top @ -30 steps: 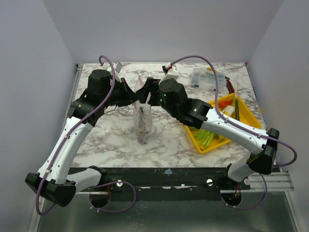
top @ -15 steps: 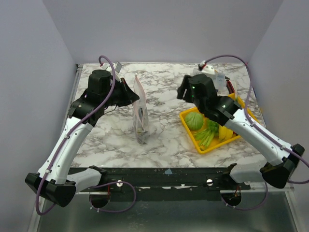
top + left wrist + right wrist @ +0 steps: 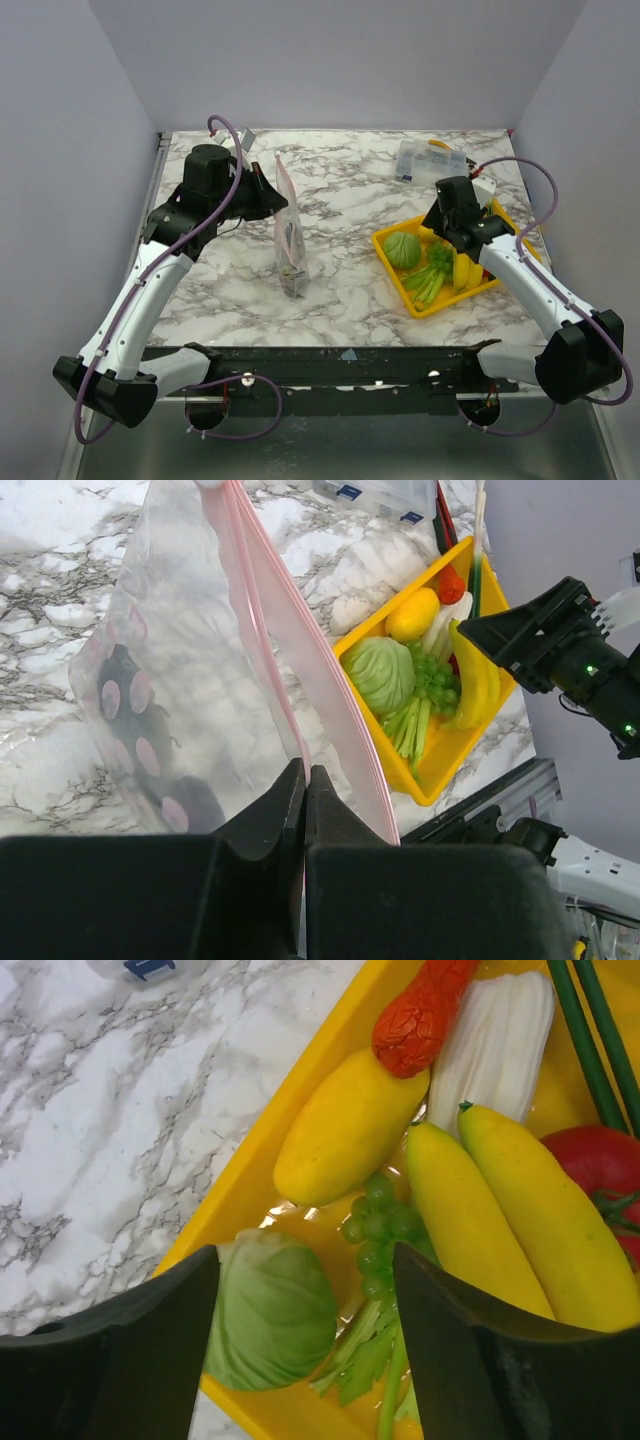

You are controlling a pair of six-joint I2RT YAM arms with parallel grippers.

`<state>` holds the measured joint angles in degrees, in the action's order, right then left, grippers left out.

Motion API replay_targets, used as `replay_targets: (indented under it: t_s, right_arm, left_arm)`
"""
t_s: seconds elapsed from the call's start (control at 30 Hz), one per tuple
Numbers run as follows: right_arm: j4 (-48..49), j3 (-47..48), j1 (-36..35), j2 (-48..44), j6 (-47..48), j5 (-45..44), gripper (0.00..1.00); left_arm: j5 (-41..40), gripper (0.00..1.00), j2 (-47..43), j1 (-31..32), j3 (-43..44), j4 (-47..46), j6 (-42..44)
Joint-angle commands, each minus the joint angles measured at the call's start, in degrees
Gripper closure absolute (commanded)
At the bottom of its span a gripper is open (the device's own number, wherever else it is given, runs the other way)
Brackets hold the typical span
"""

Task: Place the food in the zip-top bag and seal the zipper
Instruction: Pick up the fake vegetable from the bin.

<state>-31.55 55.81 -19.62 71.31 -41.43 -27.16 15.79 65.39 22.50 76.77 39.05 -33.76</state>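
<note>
The left jaws clamp the zipper [image 3: 290, 650] of the zip-top bag [image 3: 290, 245], upright on the surface [image 3: 350, 290] left of the yellow tray [image 3: 395, 275]; right jaws hang open above the food [image 3: 402, 250] inside that tray.

Marble table [image 3: 350, 295]: zip-top bag [image 3: 290, 242], tray [image 3: 393, 275], box [image 3: 430, 160]

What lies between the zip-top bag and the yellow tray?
Nothing. In the top view, the stretch between the zip-top bag and the yellow tray is bare marble tabletop.
</note>
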Motion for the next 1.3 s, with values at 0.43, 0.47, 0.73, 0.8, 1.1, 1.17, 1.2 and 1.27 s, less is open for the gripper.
replay_targets:
  t_s: [0.43, 0.47, 0.73, 0.8, 1.1, 1.17, 1.2, 1.27]
  right_arm:
    - [9.8, 6.5, 10.7, 15.7, -2.0, -9.5, 0.17]
    - [10.7, 6.9, 11.3, 17.1, -0.2, -9.5, 0.17]
    - [13.0, 8.1, 14.1, 23.1, 2.3, -4.3, 0.2]
    - [14.1, 7.9, 14.1, 23.8, 2.6, -4.4, 0.22]
    - [14.9, 7.3, 14.3, 24.9, 0.4, -4.4, 0.46]
    - [15.0, 6.8, 14.6, 24.7, -0.6, -4.4, 0.51]
    - [15.3, 6.3, 14.9, 24.5, -1.0, -4.3, 0.53]
    - [16.0, 5.7, 15.5, 24.3, -1.5, -3.1, 0.66]
  left_arm:
    - [2.1, 1.0, -0.2, 0.0, -2.8, -1.8, 2.3]
    - [2.3, 1.0, -0.3, 0.0, -2.8, -1.8, 2.4]
    - [2.8, 1.0, -0.4, 0.0, -2.9, -1.9, 2.6]
    - [2.9, 1.0, -0.4, 0.0, -2.9, -1.9, 2.7]
    - [3.0, 1.0, -0.9, 0.0, -3.1, -2.0, 2.8]
    - [3.1, 1.0, -1.0, 0.0, -3.1, -2.0, 2.8]
    - [3.1, 1.0, -0.9, 0.0, -3.1, -2.1, 2.8]
    - [3.5, 1.0, -1.0, 0.0, -3.1, -2.1, 2.7]
